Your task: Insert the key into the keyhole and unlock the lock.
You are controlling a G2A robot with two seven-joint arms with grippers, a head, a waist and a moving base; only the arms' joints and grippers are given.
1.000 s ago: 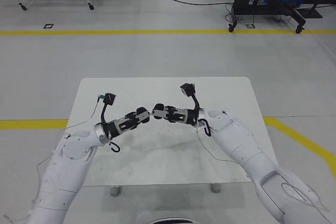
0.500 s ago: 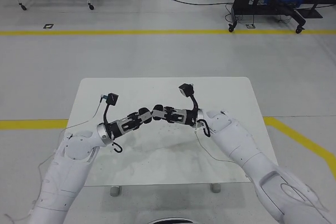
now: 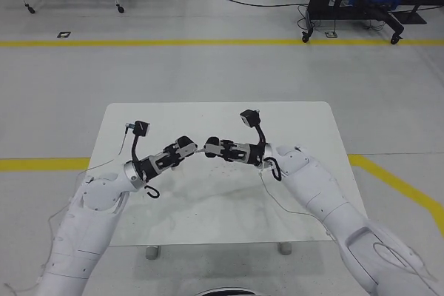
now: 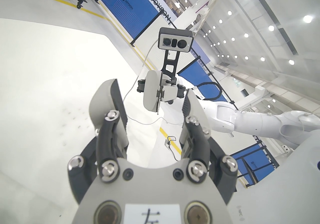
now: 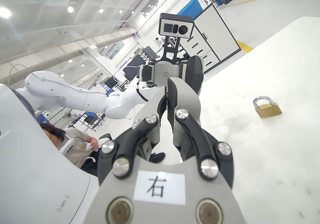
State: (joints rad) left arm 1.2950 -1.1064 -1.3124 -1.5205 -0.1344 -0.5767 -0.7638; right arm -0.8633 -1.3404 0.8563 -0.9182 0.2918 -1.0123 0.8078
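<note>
On white desk (image 5: 287, 59), brass padlock with silver shackle (image 5: 268, 109) lies flat, apart from right fingers (image 5: 185, 94), pressed shut, contents cannot tell; left fingers (image 4: 107, 102) wide open, empty.

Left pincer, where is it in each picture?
Top view: the left pincer hangs above the white table, tip to tip with the right pincer.
Left wrist view: the left pincer is up close and open, the right pincer just ahead.
Right wrist view: the left pincer is farther off, just past the right pincer.
Shared landmark: the white table.
</note>
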